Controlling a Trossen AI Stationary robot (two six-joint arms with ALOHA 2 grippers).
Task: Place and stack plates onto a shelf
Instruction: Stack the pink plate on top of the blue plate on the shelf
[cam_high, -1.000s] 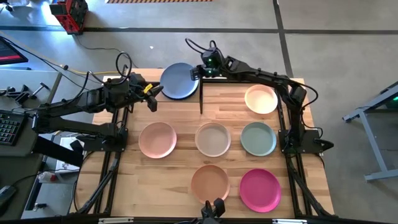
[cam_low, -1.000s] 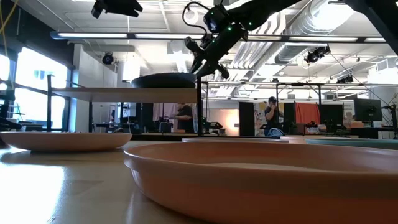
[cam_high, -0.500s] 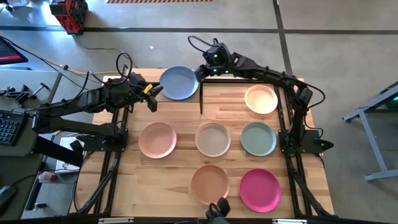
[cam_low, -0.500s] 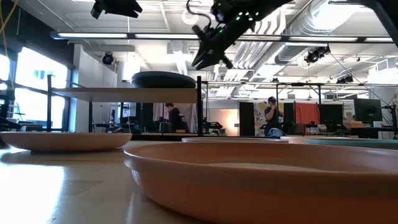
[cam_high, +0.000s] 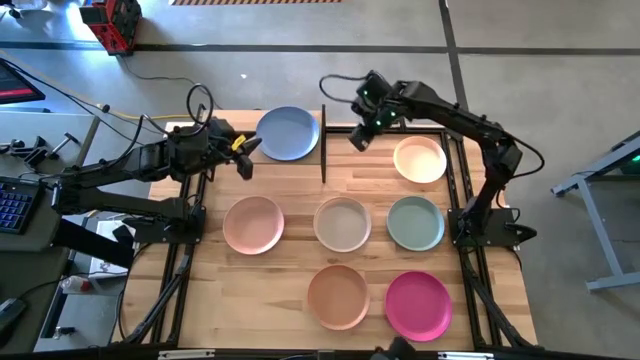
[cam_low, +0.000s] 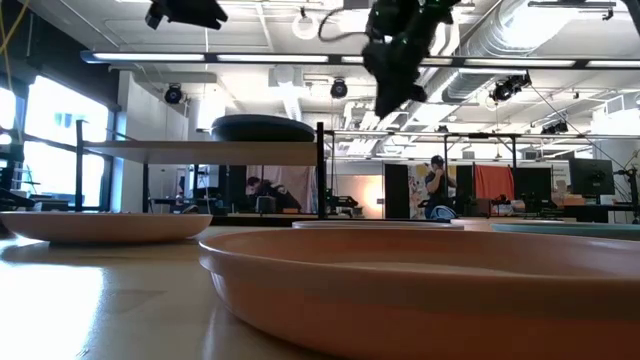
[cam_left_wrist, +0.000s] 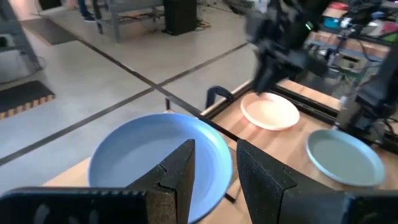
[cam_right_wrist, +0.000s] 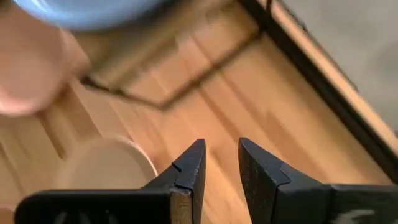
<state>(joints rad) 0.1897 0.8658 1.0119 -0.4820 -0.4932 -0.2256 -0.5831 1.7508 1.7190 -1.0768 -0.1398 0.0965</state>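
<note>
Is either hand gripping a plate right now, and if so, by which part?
Nothing is held. The right hand is open and empty above the table beside the shelf; the left hand is open and empty near the blue plate.

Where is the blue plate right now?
The blue plate sits on the shelf at the table's far edge, left of centre in the high view, beside the left gripper.

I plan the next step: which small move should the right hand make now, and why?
Probably lower the right hand toward the cream plate. The blue plate already lies on the shelf, the hand is empty and open, and the cream plate is nearest.
</note>
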